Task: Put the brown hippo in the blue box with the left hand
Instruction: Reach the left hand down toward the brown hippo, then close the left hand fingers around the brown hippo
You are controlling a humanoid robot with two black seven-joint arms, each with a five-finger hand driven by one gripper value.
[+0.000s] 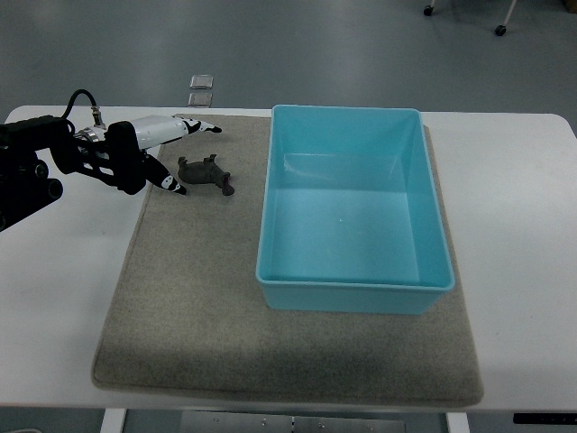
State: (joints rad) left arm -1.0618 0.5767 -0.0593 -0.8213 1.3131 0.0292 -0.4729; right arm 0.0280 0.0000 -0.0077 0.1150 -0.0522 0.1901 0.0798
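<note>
Top view is the only angle given, and it looks steeply down on a white table [54, 298] covered by a grey mat [189, 307]. At the upper left of the frame the left hand [167, 149] is seen reaching in, its fingers [200, 126] spread and holding nothing; one fingertip lies just beside the brown hippo [206, 173], though contact cannot be confirmed. The hippo lies on the mat at upper centre-left, between the hand and the blue box [353, 209], near the box's left wall but apart from it. The toy is judged to be small, light and fairly stiff, probably moulded plastic or rubber, and not fragile; on the mat it is unlikely to slide. A pinch across the thick body is judged best, since the legs and head are thin and could twist out. Whether the toy lies on its side is hard to make out. The box is seen empty. The left arm is cut off by the frame edge, and the right hand is not shown.
</note>
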